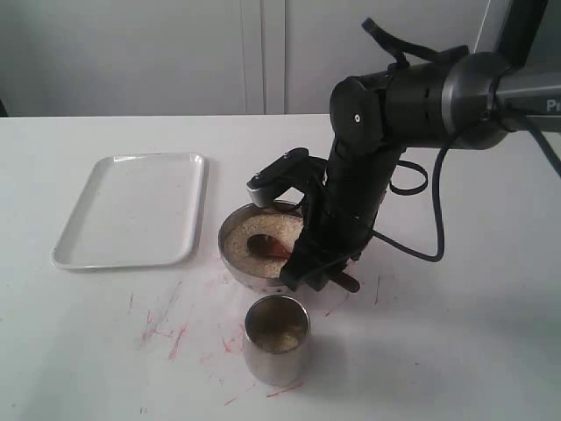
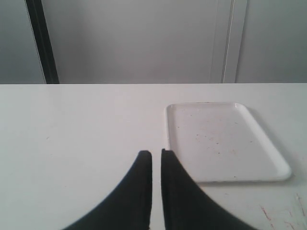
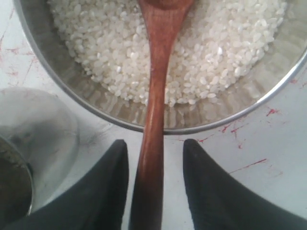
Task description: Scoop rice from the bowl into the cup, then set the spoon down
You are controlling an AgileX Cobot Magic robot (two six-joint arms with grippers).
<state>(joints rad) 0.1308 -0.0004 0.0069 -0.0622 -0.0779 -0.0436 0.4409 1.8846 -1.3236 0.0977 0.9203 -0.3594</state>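
The steel bowl [image 1: 230,231] holds the rice [image 1: 282,226] in mid-table. The brown wooden spoon [image 1: 264,246] lies with its head in the rice and its handle leaning over the near rim. My right gripper [image 1: 321,275] is low at that rim. In the right wrist view it [image 3: 156,146] is open, with a finger on each side of the spoon handle [image 3: 154,110] and a gap on both sides, in front of the bowl [image 3: 72,84] and rice [image 3: 110,52]. The steel cup [image 1: 276,342] stands just in front of the bowl, some grains inside. My left gripper [image 2: 156,153] is slightly open and empty.
A flat white tray [image 1: 131,209] lies left of the bowl; it shows as the tray [image 2: 225,141] just beyond my left fingers. Red scribble marks [image 1: 171,338] cover the table around the cup. A black cable loops off the right arm.
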